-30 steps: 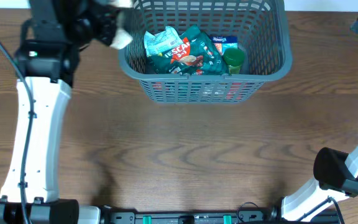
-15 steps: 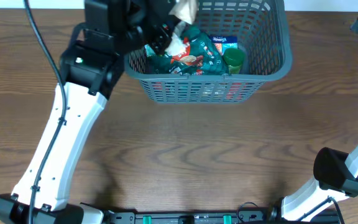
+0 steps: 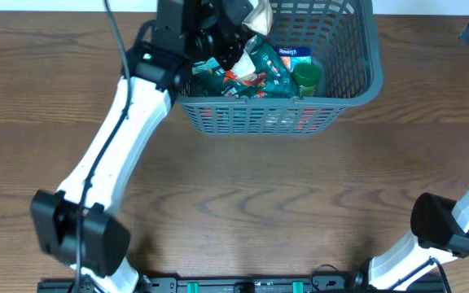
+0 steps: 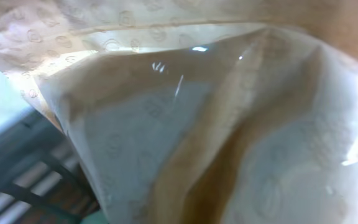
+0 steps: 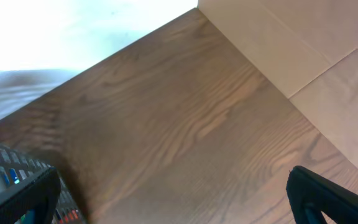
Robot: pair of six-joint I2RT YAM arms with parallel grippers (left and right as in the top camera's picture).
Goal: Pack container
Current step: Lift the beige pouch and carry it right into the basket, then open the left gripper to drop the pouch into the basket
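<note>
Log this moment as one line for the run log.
task: pack container | left gripper: shut on beige packet, above basket | basket: holds several packets | right gripper: open, empty, over table

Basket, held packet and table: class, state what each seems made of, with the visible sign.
Basket: moulded plastic, matt grey; slotted lattice walls. Packet: thin glossy film, probably plastic; creases and glints. Table: wood or wood-look laminate, unclear which; brown grain.

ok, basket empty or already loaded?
Partly full. The grey basket holds a green coffee packet, a blue packet and a green round item; bare floor shows to their right. The left gripper holds a pale packet above it.
</note>
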